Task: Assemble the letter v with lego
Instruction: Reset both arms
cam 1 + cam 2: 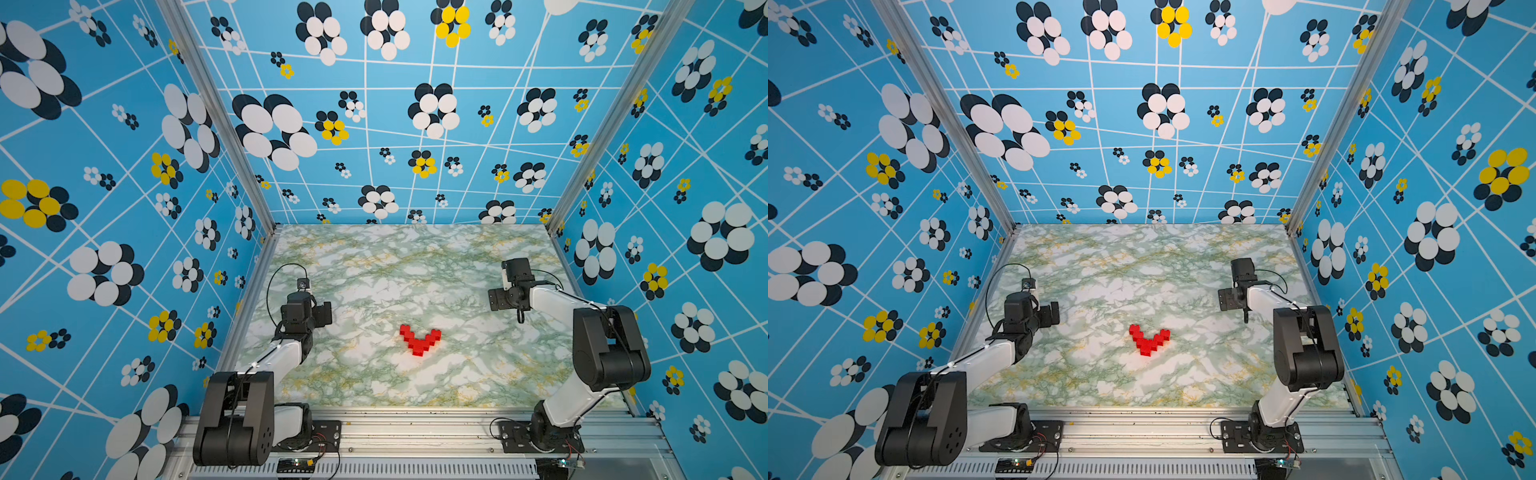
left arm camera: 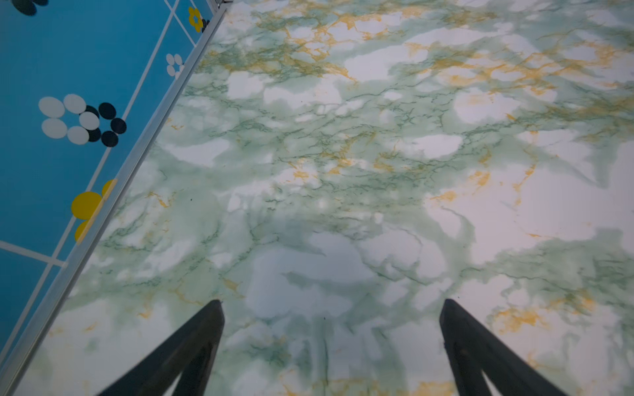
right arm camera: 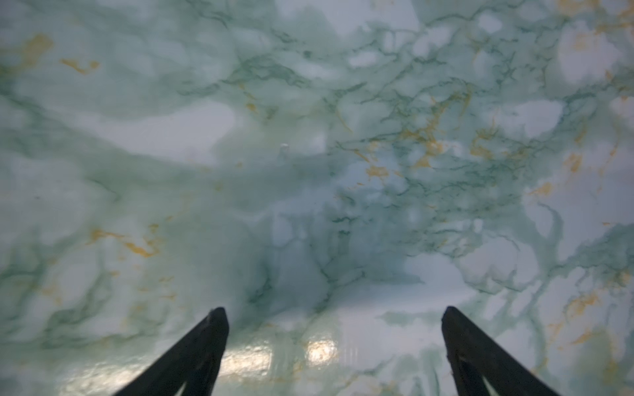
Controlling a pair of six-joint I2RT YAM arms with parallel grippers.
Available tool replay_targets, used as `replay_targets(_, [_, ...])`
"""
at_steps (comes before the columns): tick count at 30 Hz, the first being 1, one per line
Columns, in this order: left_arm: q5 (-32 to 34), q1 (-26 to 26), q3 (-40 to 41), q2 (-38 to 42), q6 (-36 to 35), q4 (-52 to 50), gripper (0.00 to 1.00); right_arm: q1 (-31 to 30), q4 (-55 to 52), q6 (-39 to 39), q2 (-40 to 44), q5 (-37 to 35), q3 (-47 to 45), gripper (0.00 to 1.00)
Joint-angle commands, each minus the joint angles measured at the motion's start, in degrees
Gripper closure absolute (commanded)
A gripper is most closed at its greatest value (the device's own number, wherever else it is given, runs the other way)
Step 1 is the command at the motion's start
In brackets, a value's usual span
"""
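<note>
Marbled green-and-white tabletop [image 1: 415, 386] is bounded at the near edge by an aluminium rail [image 1: 415, 428], onto which both arm bases are bolted. Just past a strip of bare marble, roughly midway between the two arms, the letter v [image 1: 419, 340] is laid flat. Its two stepped red arms are joined at a point turned toward the rail. No loose lego is seen elsewhere on the surface.

Further back, the left gripper [image 2: 332, 303] and the right gripper [image 3: 334, 310] are held well apart from the shape, each over its own side of the table. Both are spread wide with nothing held, and only bare marble is seen between the fingers.

The assembly is judged complete, with release and retreat as the step in hand. Little more is called for than keeping both arms clear of the bricks.

Studs and seams are too small to be made out, so a full press-fit cannot be confirmed. The shape is caught by neither wrist camera, and the right wrist view is blurred. Behind it all, the blue flowered wall [image 1: 415, 124] closes the scene.
</note>
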State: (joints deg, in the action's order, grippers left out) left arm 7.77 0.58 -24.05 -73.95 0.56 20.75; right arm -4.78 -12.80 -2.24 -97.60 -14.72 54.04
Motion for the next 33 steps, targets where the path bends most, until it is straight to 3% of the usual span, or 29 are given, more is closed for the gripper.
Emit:
replay_targets(1, [-2.67, 1.09, -0.46, -2.44, -2.27, 11.54, 0.01, -0.24, 11.59, 2.23, 0.04, -5.33, -1.05, 0.01])
replay_targets(3, [-2.42, 1.41, -1.56, -4.45, -2.33, 12.73, 0.01, -0.04, 19.08, 2.05, 1.24, -5.30, -4.03, 0.01])
replay_targets(7, [-5.51, 2.22, -4.17, -6.91, -2.38, 10.95, 0.00, 0.61, 22.42, 3.10, 1.68, -2.57, -5.36, 0.01])
replay_targets(16, [-9.01, 1.96, 1.99, -2.51, -4.14, 17.99, 0.00, 0.59, 40.77, 2.26, 10.51, -0.39, -20.05, 0.01])
replay_targets(23, [-8.64, 1.93, 4.78, -0.83, -4.07, 21.58, 0.00, 1.75, 50.53, 3.47, 12.66, 1.31, -26.69, 0.01])
replay_targets(26, [-8.72, 2.01, 5.24, -0.58, -3.99, 22.22, 0.00, 3.37, 61.49, 4.06, 10.08, 4.31, -31.21, 0.01])
replay_targets(28, [-8.72, 2.04, 5.41, -0.40, -3.99, 22.48, 0.01, 3.37, 55.90, 4.12, 11.43, 4.44, -29.70, 0.01])
replay_targets(33, [-8.86, 2.28, 5.18, -0.41, -3.64, 22.07, 0.00, 3.37, 57.59, 3.95, 11.08, 4.45, -30.21, 0.01])
